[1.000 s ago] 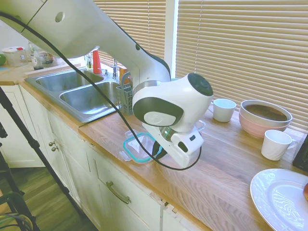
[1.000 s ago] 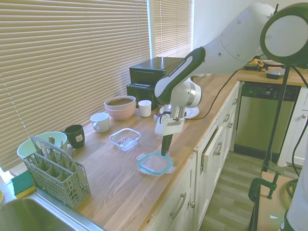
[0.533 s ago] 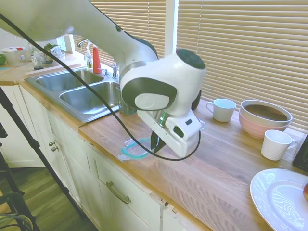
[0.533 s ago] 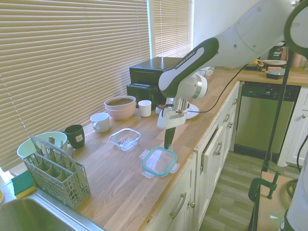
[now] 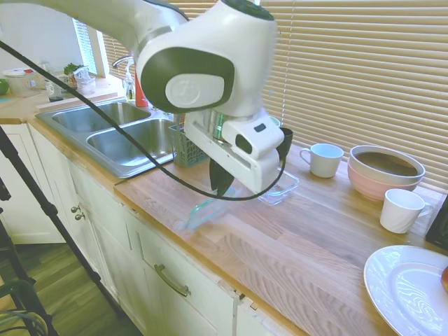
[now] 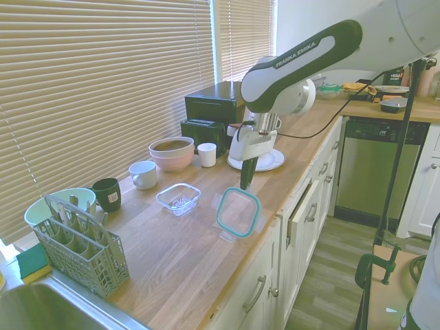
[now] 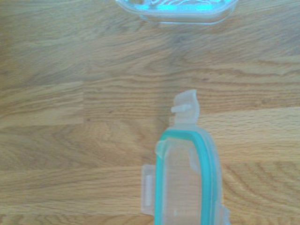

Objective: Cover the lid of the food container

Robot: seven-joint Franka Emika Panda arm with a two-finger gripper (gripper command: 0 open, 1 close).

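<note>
My gripper (image 6: 245, 184) is shut on one edge of the lid (image 6: 238, 212), a clear rounded square with a teal rim. The lid hangs tilted in the air above the wooden counter's front edge. In the first exterior view the gripper (image 5: 219, 187) holds the blurred lid (image 5: 201, 211) below it. The food container (image 6: 179, 198), a shallow clear tub, stands open on the counter towards the window, apart from the lid. From the other side the food container (image 5: 282, 187) is partly hidden behind the gripper. The wrist view shows the lid (image 7: 185, 178) close up and the food container (image 7: 176, 9) at the far edge.
Along the window stand a white mug (image 6: 143, 174), a dark mug (image 6: 106, 194), a green bowl (image 6: 58, 201), a pink bowl (image 6: 172, 152) and a white cup (image 6: 207, 155). A cutlery basket (image 6: 79, 244) sits by the sink (image 5: 119, 133). A white plate (image 5: 409, 287) lies to the right.
The gripper has lifted the lid off the counter; it now hangs tilted in the air. The arm has risen and swung a little away from the container.
</note>
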